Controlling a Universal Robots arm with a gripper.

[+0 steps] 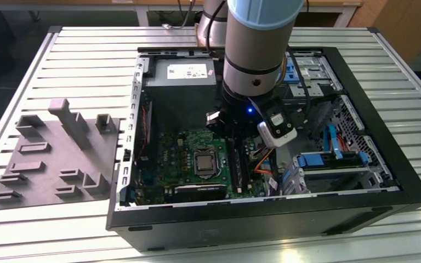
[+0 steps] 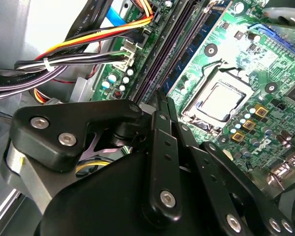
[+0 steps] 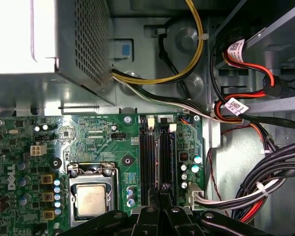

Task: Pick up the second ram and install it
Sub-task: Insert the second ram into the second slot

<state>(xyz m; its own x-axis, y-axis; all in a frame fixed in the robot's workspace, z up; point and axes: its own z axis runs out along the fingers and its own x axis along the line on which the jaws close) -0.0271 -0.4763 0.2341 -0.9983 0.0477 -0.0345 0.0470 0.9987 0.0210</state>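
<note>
My gripper [image 1: 229, 137] hangs inside the open computer case [image 1: 269, 216], over the motherboard [image 1: 188, 150]. In both wrist views its two slim black fingers stand almost together at the tips [image 2: 164, 101] [image 3: 162, 188], nearly shut, directly over the long memory slots [image 3: 165, 157] [image 2: 169, 49] beside the processor [image 3: 91, 201]. A stick with chips on its face [image 2: 199, 39] stands in the slot nearer the processor. Whether this is the second ram, I cannot tell. The stick's top edge shows between the fingers.
The grey fixture plate [image 1: 50, 159] lies on the slatted table at the exterior view's left. The power supply [image 1: 181, 82] sits behind the board. Cable bundles [image 2: 78, 56] [image 3: 265, 182] run close beside the slots. Drive bays with blue clips [image 1: 328, 159] are at the exterior view's right.
</note>
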